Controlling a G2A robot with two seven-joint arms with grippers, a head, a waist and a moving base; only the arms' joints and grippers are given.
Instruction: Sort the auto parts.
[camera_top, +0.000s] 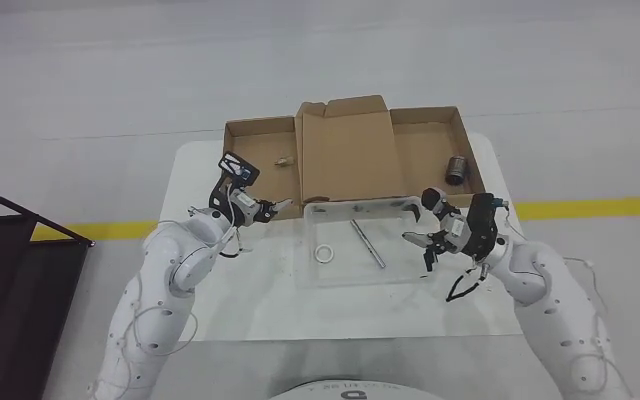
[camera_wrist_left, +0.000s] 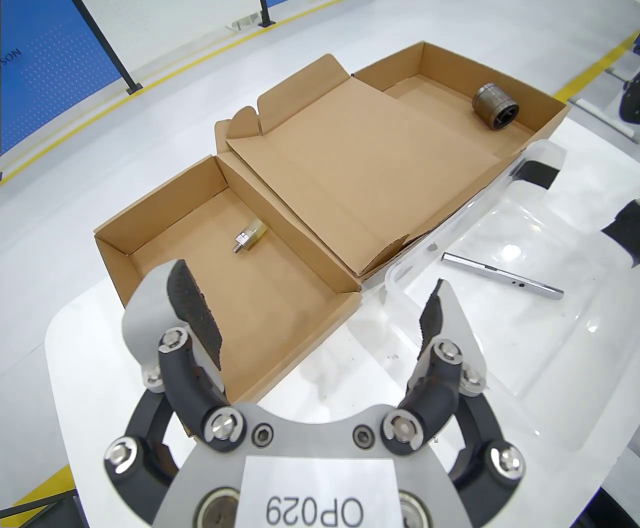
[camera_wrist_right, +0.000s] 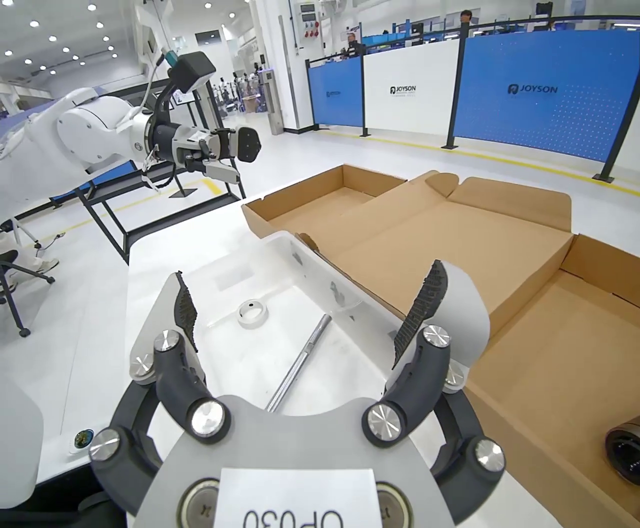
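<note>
Gaping wide and empty, the left pincer (camera_wrist_left: 307, 285) and right pincer (camera_wrist_right: 310, 277) each bear a white printed label (camera_wrist_left: 305, 492)

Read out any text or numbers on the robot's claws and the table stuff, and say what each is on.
"OP029": white label on the left claw's base, upside down.
"OP030": white label on the right claw's base, upside down.
Too small to read: the round sticker on the table edge.
No print seen: cardboard box, clear tray.
</note>
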